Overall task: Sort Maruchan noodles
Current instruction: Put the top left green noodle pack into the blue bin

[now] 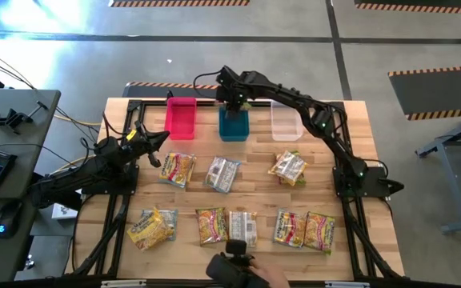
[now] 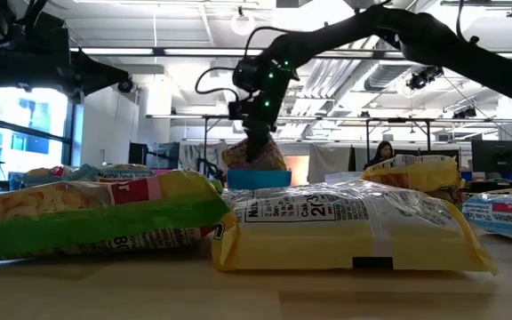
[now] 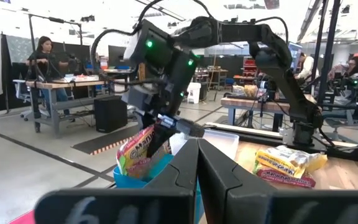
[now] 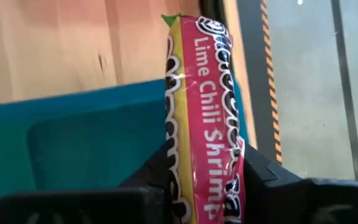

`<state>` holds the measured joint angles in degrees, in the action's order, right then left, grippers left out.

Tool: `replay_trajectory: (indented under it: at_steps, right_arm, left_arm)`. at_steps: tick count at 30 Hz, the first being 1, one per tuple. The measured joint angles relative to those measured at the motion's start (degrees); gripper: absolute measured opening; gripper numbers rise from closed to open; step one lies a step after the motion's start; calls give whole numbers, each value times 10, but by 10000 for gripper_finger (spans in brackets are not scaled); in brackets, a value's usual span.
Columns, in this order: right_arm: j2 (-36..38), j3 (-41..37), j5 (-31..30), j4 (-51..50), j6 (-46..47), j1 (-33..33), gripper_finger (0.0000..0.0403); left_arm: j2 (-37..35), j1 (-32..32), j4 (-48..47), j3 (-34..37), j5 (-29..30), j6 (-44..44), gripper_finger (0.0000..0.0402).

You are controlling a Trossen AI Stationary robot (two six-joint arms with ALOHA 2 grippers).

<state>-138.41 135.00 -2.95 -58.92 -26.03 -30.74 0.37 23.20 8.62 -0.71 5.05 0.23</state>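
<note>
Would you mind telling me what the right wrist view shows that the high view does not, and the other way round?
Only the right wrist view shows the held packet's print, "Lime Chili Shrimp". Only the high view shows the pink bin, the clear bin, the packets spread on the table and the left hand waiting at the left. Both show the blue bin under the right hand.

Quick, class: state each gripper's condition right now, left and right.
Left gripper: shut, holding nothing.
Right gripper: closed on a Lime Chili Shrimp packet over the blue bin.
</note>
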Motion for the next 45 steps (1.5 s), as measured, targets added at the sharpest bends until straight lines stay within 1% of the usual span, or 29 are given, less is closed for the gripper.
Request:
replay_trajectory:
  at_steps: [6,9,13,15,17,19,22,33,42,45]
  right_arm:
    - [34,0,10,6,-16,0,82]
    - [52,0,60,18,-29,-6,84]
    - [63,1,155,31,-36,-24,80]
    - [62,0,192,27,-36,-37,80]
    - [62,-11,212,32,-36,-47,79]
    - [61,-22,214,38,-38,-57,79]
    - [61,-37,237,55,-38,-65,79]
    - [61,-111,237,121,-23,-67,79]
    - [63,-121,228,139,-18,-68,79]
    - [73,-122,216,138,-12,-69,79]
  left_arm:
    - [0,0,-1,0,0,0,0]
    - [0,0,-2,0,0,0,0]
    - [0,0,-3,0,0,-1,0]
    - [0,0,-3,0,0,-2,0]
    - [0,0,-3,0,0,-6,0]
    - [0,0,-3,0,0,-6,0]
    - [0,0,-3,0,0,-6,0]
    - [0,0,-3,0,1,-6,0]
    - [0,0,-2,0,1,-6,0]
    - [0,0,-2,0,1,-6,0]
